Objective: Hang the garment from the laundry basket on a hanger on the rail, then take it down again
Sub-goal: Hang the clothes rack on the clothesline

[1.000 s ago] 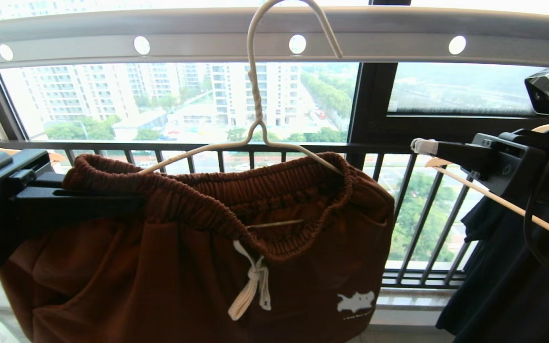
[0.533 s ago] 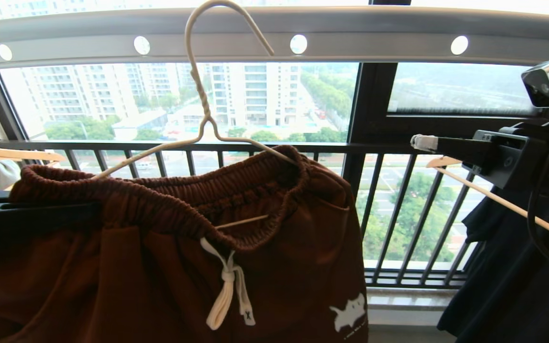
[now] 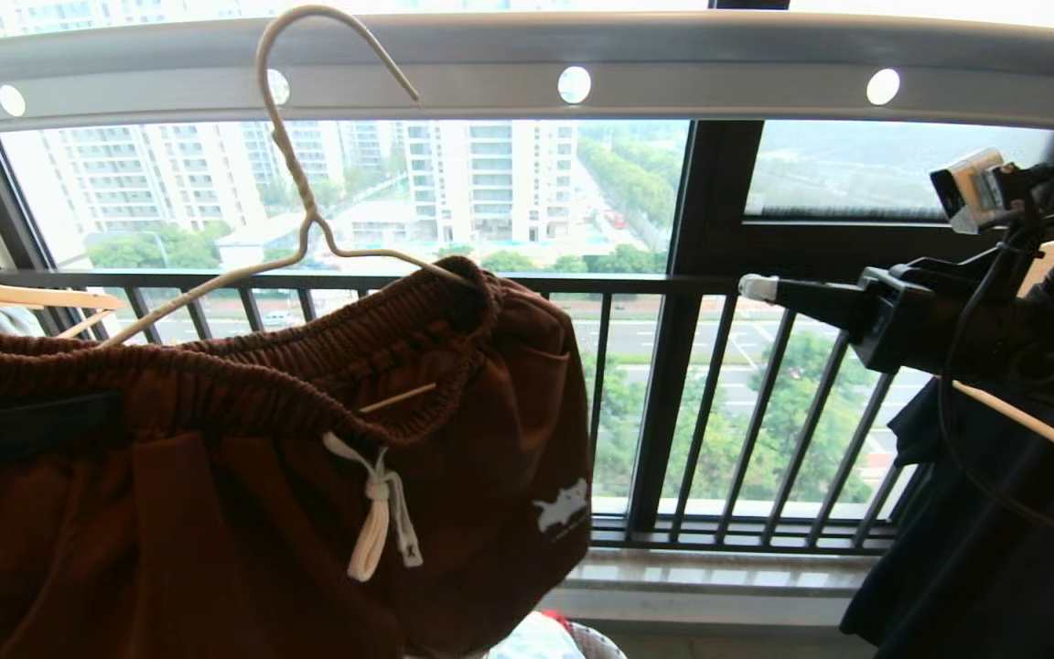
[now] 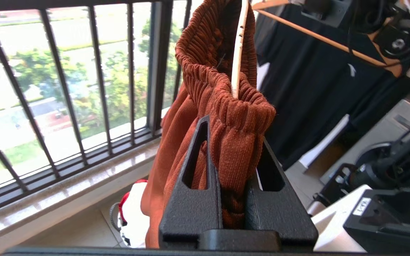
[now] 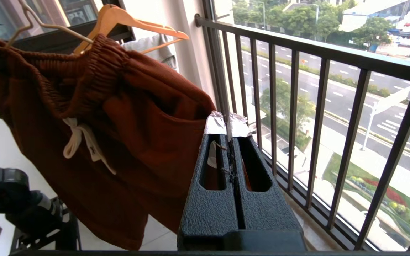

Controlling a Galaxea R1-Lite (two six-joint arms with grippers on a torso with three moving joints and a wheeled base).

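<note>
Left gripper (image 4: 238,156): clamped tight on the end of the shorts' (image 3: 243,476) gathered waistband, with the hanger's (image 3: 307,238) wire running down into the fabric right there, so it looks like it's got cloth and wire pinched together. Makes sense, one grip carries the whole bundle.
Right gripper (image 3: 756,287): fingers pressed fully together, nothing in them, parked off to the right well apart from the shorts. Reads to me as just staying out of the way.
Shorts: draped on the hanger, hanging tilted, drawstring and little white print facing the robot.
Hook vs rail (image 3: 673,69): hook top sits at about the bar's upper edge; can't tell if it's actually over it or just in front.
Room on the left: a wooden hanger (image 3: 24,295) with pale cloth is close, so not much slack that way.
Room on the right: a dark garment (image 3: 975,549) hangs there, with open rail in between.
Below: laundry basket's (image 3: 596,641) rim peeks out just under the shorts, by the window ledge.
</note>
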